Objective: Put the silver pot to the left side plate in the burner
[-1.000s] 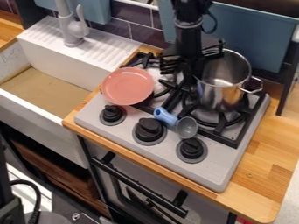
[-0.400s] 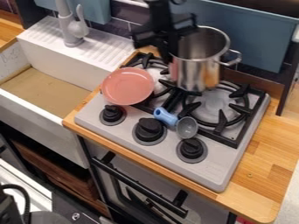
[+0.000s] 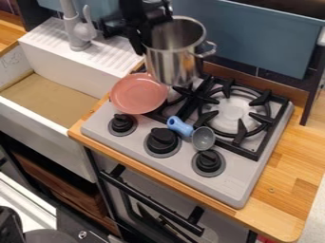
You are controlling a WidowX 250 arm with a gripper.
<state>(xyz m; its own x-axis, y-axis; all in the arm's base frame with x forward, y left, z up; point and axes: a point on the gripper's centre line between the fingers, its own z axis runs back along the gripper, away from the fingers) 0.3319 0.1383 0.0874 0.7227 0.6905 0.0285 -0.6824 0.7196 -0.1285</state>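
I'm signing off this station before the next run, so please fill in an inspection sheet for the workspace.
Surface: grey stovetop set in a wooden counter, with three black knobs along its front.
Job's things: silver pot over the left burner; whether its base rests there, I cannot tell.
Clutter: pink plate at the left burner, close in front of the pot; blue-handled scoop lying near the knobs.
Grippers: black pincer at the pot's left rim.
Cables: nothing seen for certain.
Surroundings: white sink and grey faucet on the left; blue panel behind the stove.
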